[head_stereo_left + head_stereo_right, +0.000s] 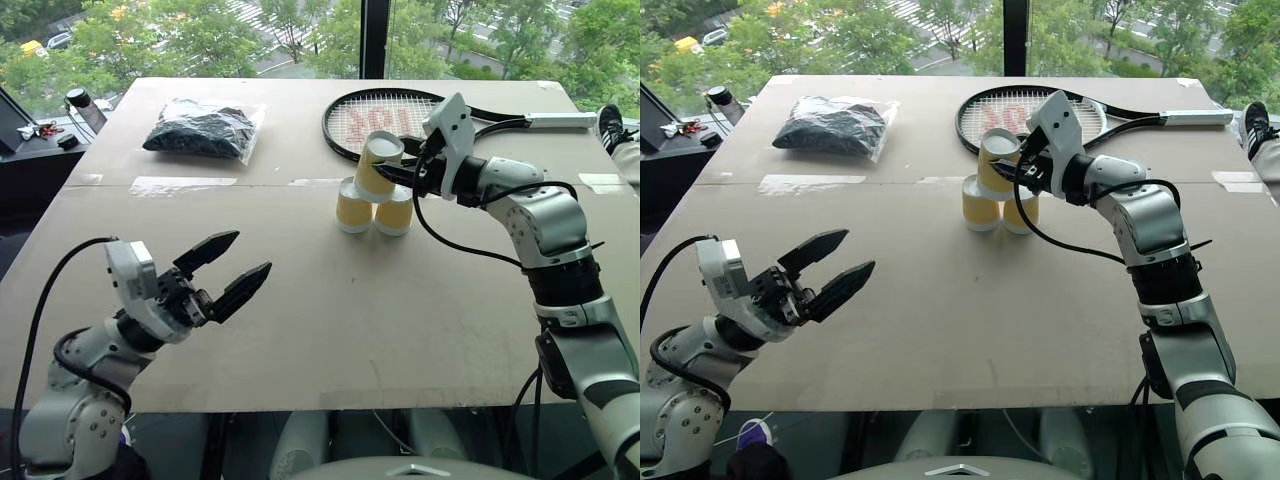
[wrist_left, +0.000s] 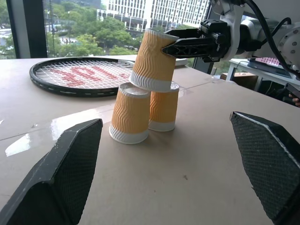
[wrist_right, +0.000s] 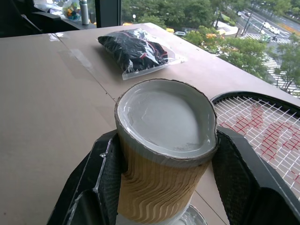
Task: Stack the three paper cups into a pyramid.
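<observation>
Two cups (image 1: 354, 206) (image 1: 394, 213) stand upside down on the table (image 1: 300, 300), touching side by side, just in front of the racket (image 1: 385, 120). The third cup (image 1: 378, 163) is also upside down and sits on top of them, over the place where they meet. The left wrist view shows it tilted: its rim rests on the two bases below, but its top leans toward the right gripper.

The right gripper (image 1: 392, 172) comes from the right side, about level, and its fingers are closed on the upper part of this top cup, squeezing the wall a little out of round, as the right wrist view shows. So the cup's long axis is not yet upright; I judge that the coming move depends on bringing it vertical over the gap before the fingers let go, otherwise it may slide off.

The left gripper (image 1: 228, 268) is wide open and empty, near the front edge of the table, well apart from the cups. The right arm is much nearer
</observation>
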